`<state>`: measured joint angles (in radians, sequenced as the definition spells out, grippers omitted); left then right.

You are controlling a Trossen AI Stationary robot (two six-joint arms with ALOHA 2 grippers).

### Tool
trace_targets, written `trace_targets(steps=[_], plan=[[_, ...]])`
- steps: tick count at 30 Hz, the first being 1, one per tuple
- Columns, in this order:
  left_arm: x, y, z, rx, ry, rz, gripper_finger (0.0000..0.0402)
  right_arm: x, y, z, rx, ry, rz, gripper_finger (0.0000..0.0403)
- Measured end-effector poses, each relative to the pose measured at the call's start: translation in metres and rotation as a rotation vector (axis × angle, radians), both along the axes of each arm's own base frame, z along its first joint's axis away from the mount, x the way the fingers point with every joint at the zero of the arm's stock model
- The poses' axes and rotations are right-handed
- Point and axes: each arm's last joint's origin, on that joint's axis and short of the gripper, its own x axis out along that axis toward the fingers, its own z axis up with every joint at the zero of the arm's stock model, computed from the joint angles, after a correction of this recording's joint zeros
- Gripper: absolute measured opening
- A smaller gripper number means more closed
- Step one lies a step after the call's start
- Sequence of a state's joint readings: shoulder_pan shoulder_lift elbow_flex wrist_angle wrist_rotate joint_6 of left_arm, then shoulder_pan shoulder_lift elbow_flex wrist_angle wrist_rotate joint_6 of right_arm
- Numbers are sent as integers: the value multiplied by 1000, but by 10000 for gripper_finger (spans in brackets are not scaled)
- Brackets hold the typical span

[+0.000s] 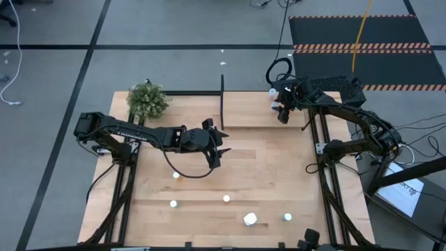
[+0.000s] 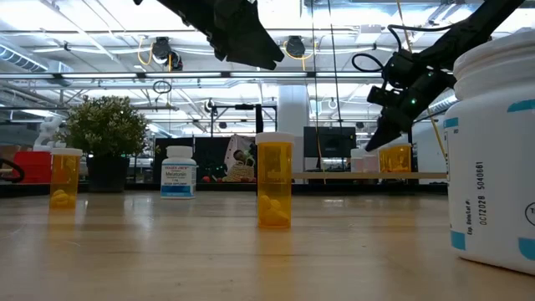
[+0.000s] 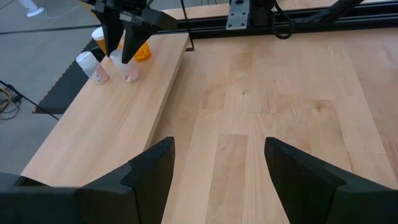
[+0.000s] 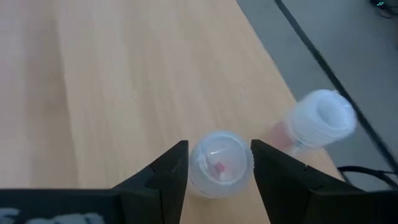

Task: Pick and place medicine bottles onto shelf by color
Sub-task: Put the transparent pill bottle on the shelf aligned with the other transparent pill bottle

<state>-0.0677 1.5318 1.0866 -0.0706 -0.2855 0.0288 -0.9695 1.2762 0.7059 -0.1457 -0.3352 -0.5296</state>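
Right gripper brackets a clear bottle on the shelf

Its fingers flank the bottle; whether they pinch it cannot be told. A second clear bottle stands just beside. The left gripper hovers spread and empty over the table, where other bottles remain.

1. Looking straight down, you can count five bottles standing loose on the tabletop.
2. From table height you see four orange bottles: two on the table and two on the shelf.
3. That same level view gives you two white bottles.
4. You have two small clear bottles on the shelf.
5. One shelf, one black post, one plant.
6. Two arms, so two grippers: left gripper, right gripper.
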Motion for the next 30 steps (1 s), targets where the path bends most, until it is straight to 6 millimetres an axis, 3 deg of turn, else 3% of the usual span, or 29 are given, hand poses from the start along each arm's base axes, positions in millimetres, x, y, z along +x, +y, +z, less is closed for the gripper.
trace_targets(steps=[24, 30], plan=[[0, 0, 0, 0, 0, 0, 251, 1, 2, 0, -14, -4, 68, 169], [0, 0, 0, 0, 0, 0, 251, 2, 2, 1, -5, -32, 104, 153]])
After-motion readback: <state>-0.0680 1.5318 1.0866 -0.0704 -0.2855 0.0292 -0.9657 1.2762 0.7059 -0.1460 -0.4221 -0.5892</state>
